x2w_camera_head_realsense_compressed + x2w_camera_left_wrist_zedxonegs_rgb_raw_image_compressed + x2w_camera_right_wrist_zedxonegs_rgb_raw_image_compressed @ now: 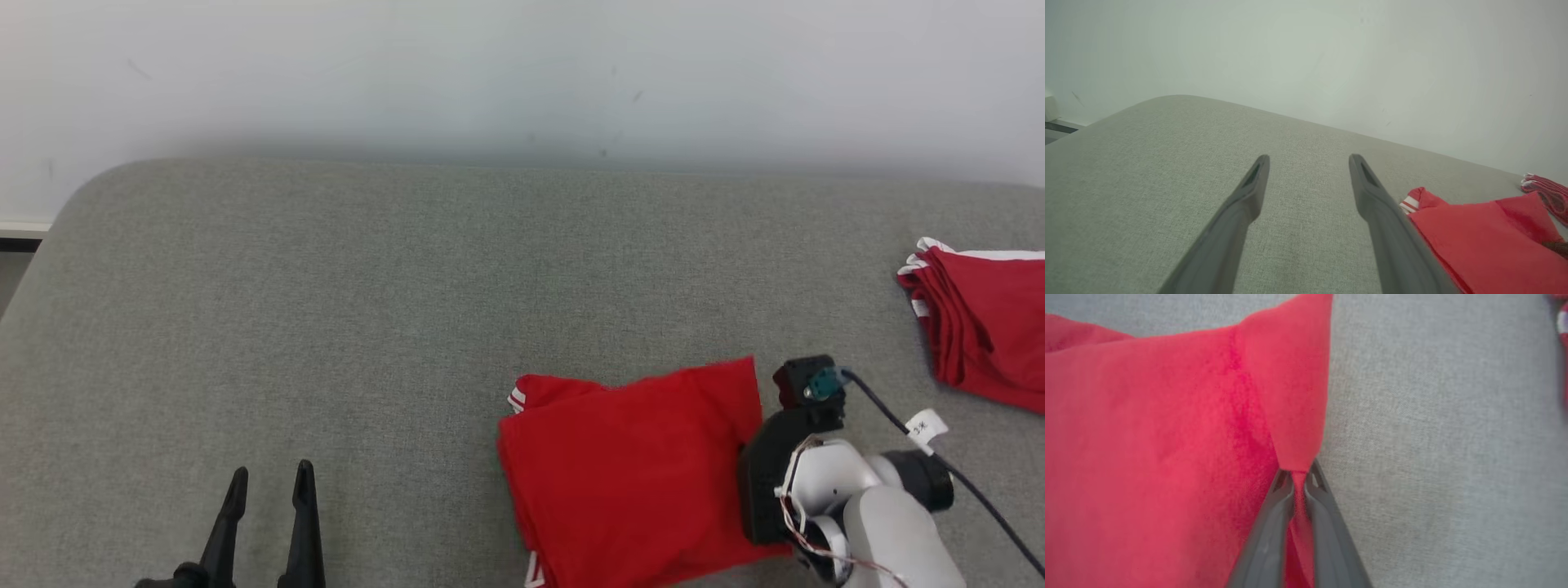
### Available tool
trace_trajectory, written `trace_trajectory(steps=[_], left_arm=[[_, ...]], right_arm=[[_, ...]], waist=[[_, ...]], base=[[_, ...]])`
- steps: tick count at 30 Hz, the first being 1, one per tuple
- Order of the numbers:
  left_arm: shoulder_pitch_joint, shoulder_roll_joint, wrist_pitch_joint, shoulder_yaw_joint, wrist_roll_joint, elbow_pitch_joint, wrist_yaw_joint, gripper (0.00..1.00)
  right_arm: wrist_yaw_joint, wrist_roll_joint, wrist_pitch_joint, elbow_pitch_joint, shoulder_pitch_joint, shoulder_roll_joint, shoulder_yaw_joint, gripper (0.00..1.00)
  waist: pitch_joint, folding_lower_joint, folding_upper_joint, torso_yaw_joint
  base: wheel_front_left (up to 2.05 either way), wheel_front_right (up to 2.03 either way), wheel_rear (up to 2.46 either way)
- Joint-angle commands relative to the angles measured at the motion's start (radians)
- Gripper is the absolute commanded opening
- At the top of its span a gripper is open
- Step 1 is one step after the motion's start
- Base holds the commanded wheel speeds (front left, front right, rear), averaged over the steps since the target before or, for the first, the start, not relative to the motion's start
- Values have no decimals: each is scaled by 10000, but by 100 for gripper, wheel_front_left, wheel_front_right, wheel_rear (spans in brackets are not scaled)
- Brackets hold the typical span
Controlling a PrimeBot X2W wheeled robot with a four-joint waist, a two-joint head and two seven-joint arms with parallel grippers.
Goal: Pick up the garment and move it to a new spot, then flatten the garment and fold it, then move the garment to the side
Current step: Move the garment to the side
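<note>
The right pincer (pixel 1299 473) clamps the edge of the folded red garment (pixel 629 465), seemingly to drag it sideways toward the red stack (pixel 988 327); the left pincer (pixel 269 478) hangs released, clear.

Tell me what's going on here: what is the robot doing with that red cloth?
The robot's right tool is shut on the right edge of a folded red garment, which lies on a grey cushion. The fabric is pinched between the fingers and bunches up at the grip. The left tool is open over bare cushion to the left, touching nothing. Another pile of red clothes sits at the far right. The folding looks done, so the robot is probably about to move the garment aside.
</note>
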Motion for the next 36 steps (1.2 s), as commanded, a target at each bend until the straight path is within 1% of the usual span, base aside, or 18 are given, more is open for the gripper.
trace_trajectory(steps=[1,5,11,14,18,23,28,32,36], left_arm=[[-132,-12,-29,45,16,-92,-15,100],[-329,-13,-26,8,91,-371,-15,100],[-677,-11,-27,-222,232,-781,-16,100],[-878,-10,-27,-344,241,-920,-16,100],[-1020,31,-27,-432,216,-1032,-14,100],[-1110,118,-27,-448,128,-1031,-5,100],[-1286,237,-27,-481,112,-1000,-5,100],[-1354,323,-27,-547,105,-960,-5,100],[-1571,458,-27,-705,107,-936,-5,100]], right_arm=[[18,-284,-23,-118,-312,-38,-75,0],[18,-420,117,5,-1408,-433,-366,0],[17,-499,499,955,-3362,-1239,-951,0],[14,-672,866,1196,-4087,-1669,-1077,0],[12,-737,1622,885,-4641,-2254,-1141,0],[12,-728,2225,67,-4787,-2844,-1736,0],[12,-818,2447,-677,-4935,-2950,-2451,0],[12,-942,2563,-981,-4950,-2942,-2798,0],[12,-1342,2480,-917,-5198,-3033,-3406,0]], waist=[[121,-1,-1,-145],[379,-1,-1,-379],[986,-1,-1,-541],[1280,-1,-1,-564],[1549,-1,-1,-647],[1767,-1,-1,-805],[1974,-1,-1,-978],[2123,-1,-1,-1040],[2418,-1,-1,-1017]], base=[[0,0,0],[0,0,0],[0,0,0],[0,0,0],[0,0,0],[0,0,0],[0,0,0],[0,0,0],[0,0,0]])
